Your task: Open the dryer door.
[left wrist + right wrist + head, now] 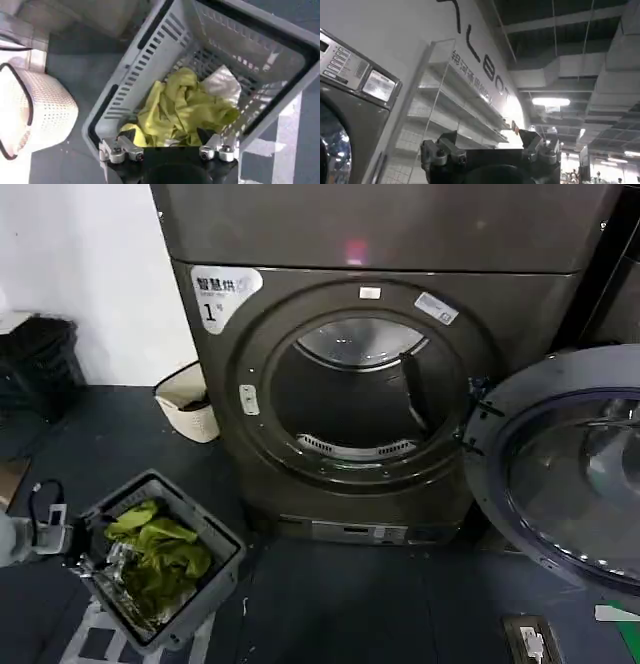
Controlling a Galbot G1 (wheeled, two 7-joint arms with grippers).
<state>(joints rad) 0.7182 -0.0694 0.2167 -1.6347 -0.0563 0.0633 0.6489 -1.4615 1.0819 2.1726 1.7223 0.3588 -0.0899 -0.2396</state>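
Observation:
The grey-brown dryer (520, 304) labelled "1" fills the middle of the head view. Its dryer door (575, 474), chrome-rimmed with dark glass, stands swung wide open to the right on its hinge (478, 424). The round drum opening (360, 394) is uncovered and the drum looks empty. My left gripper (167, 135) hangs open above a grey laundry basket (130, 85) holding yellow-green clothes (175, 105), with nothing between its fingers. My left arm (12, 539) shows at the far left, beside that basket. My right gripper (487, 136) is open, empty and aimed up at the ceiling.
The grey basket (228, 536) of clothes sits on the dark floor, front left of the dryer. A white perforated bin (190, 406) stands by the dryer's left side. A dark bin (40, 364) is against the far left wall. A machine's control panel (350, 70) is near my right gripper.

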